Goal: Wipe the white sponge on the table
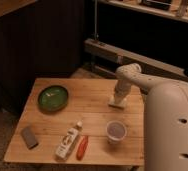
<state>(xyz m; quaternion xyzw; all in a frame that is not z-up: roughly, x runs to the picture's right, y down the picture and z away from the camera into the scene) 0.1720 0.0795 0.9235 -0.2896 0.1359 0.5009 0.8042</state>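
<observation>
The table (94, 112) is low, with a light wooden plank top. My gripper (118, 100) points down onto its right rear part, at the end of the white arm (129, 75). A small flat white pad, the white sponge (116, 104), shows right under the gripper tip, lying on the planks and mostly hidden by it. The gripper is closed at the sponge.
A green bowl (53, 97) stands at the left rear. A grey block (29, 136) lies at the front left. A white tube-like bottle (68, 142) and a red object (82, 146) lie at the front. A clear cup (116, 131) stands just in front of the gripper.
</observation>
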